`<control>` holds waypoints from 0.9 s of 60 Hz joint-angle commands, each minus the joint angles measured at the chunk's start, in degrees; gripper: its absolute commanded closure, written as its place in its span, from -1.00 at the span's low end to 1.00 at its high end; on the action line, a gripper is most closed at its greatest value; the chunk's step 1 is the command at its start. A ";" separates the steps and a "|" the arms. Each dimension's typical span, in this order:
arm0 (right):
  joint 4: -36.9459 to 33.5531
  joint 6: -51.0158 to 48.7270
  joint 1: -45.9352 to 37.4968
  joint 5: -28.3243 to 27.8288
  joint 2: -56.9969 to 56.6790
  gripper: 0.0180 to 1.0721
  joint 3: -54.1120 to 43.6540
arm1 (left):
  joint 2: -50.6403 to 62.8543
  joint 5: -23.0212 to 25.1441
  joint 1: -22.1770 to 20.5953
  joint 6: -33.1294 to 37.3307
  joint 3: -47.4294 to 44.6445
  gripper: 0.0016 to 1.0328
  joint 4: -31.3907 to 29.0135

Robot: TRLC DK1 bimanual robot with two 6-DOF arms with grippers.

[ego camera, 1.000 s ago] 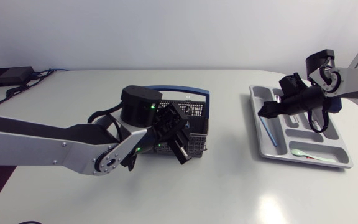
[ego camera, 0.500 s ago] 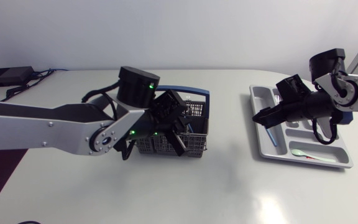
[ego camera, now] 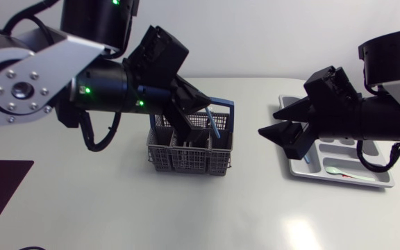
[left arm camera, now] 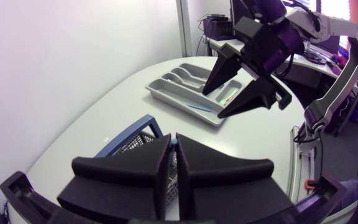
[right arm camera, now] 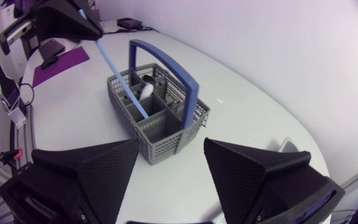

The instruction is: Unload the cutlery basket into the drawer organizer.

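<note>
The desk [ego camera: 255,208] is worked from both sides. The left arm [ego camera: 33,76] is raised high over the basket [ego camera: 189,149]. The right arm [ego camera: 394,90] hangs over the near part of the organizer [ego camera: 367,182], with its front pointed across at the basket.

The organizer lies at the desk's right side, well apart from the basket, and a green spoon [ego camera: 334,170] is seen in its crosswise end compartment.

The step in hand is judged to be an extraction. The left gripper [left arm camera: 173,146] has its fingers pressed almost together, and a blue utensil [right arm camera: 120,74] is pinched by its upper end and hangs slanted below them. Its lower end is seen at the level of the basket's compartments, beside the blue handle [right arm camera: 166,62]. Whether it is clear of the rim cannot be told. At least one pale piece [right arm camera: 145,92] is left inside, so the unloading looks far from done.

The right gripper [right arm camera: 171,149] is empty, its fingers spread wide and aimed at the basket.

The next move calls for a straight lift until the utensil's tip is free of the grid and the handle. It would then be carried across to the organizer. With those open fingers waiting in the path, a handover looks likely. Otherwise room must be made over the compartments. A slanted utensil may snag on the way out.
</note>
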 commanded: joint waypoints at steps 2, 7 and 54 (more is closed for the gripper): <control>-1.63 0.29 4.67 -0.26 -1.14 -0.44 -0.24 | -0.53 3.53 0.15 -4.21 3.49 0.93 -3.88; -1.72 1.34 7.84 -0.17 -1.14 -0.44 0.55 | -0.18 7.31 0.85 -6.85 4.98 0.93 -6.51; 5.76 3.80 16.71 1.50 5.10 0.75 0.02 | 5.09 19.35 4.10 -11.24 7.62 0.93 -10.38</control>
